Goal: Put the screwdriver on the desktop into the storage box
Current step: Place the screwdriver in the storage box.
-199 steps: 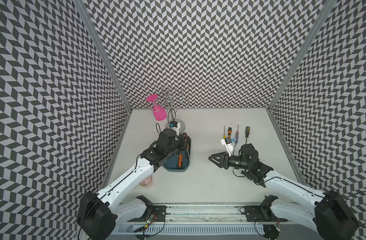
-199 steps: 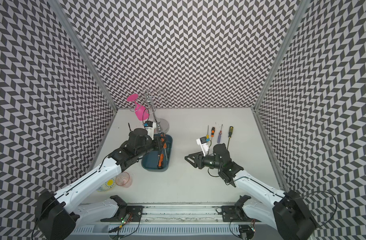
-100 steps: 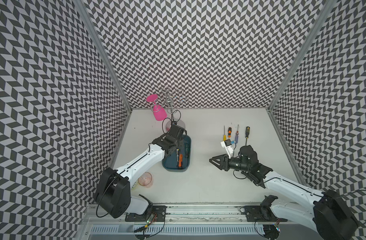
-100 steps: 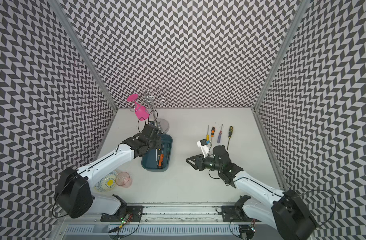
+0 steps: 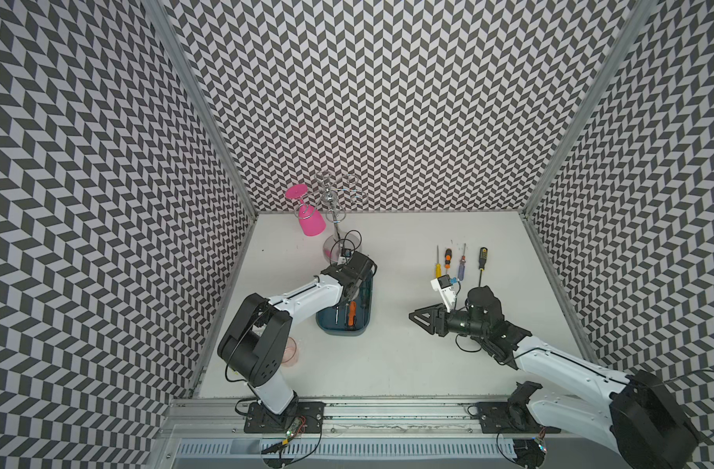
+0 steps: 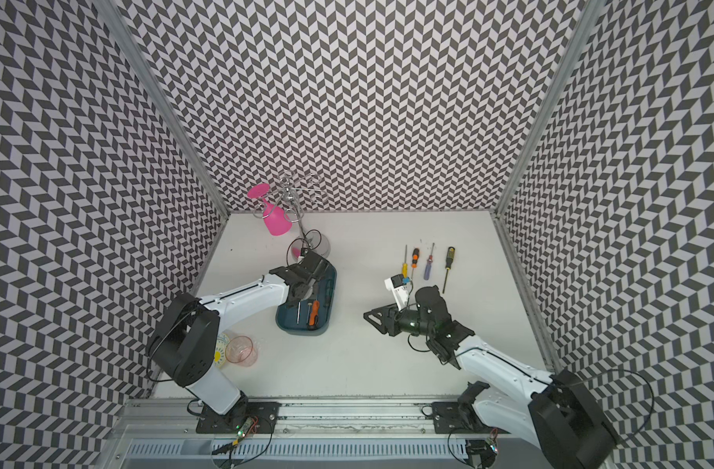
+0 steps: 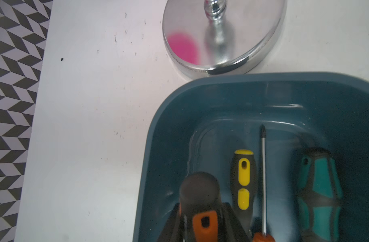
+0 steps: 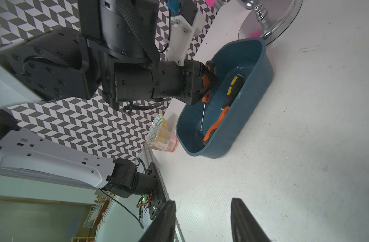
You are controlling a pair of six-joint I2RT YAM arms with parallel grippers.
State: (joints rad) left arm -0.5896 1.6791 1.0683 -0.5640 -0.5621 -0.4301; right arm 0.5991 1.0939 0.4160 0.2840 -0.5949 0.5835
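Left gripper point(image 8: 209, 78): clamped on the held screwdriver point(image 7: 200, 194), which has a black-and-orange handle. Fingers point(image 7: 232, 218) sit on either side of the grip. The tool hangs over the storage box point(image 8: 242, 125), toward its far end. The handle is up at the jaws and the shaft slants down inside the box toward the near end. Can't tell if the tip touches the floor.

Three more lie in the box:
- yellow-and-black screwdriver point(image 7: 243, 178)
- teal-and-black screwdriver point(image 7: 317, 188)
- orange-handled screwdriver point(image 8: 215, 123), its shaft running between the other two handles

The box stands on the left half of the desktop point(image 5: 408, 365), long axis front to back. The chrome stand base point(image 7: 221, 37) is just beyond its far end. A pink glass point(image 5: 310, 221) hangs upside down from the stand. A clear pink tumbler point(image 6: 241, 351) sits just beside a patterned plate point(image 6: 222, 349), near the box's near end, by the left arm.

Right gripper point(image 8: 203, 220): jaws apart, nothing between them. It hovers over bare desktop to the right of the box, pointing toward it.

Beyond it, four more lie on the desktop in a roughly parallel row, apart from each other:
- yellow screwdriver point(image 5: 437, 266)
- orange-and-black screwdriver point(image 5: 448, 258)
- blue screwdriver point(image 5: 462, 268)
- black-and-yellow screwdriver point(image 5: 482, 260)
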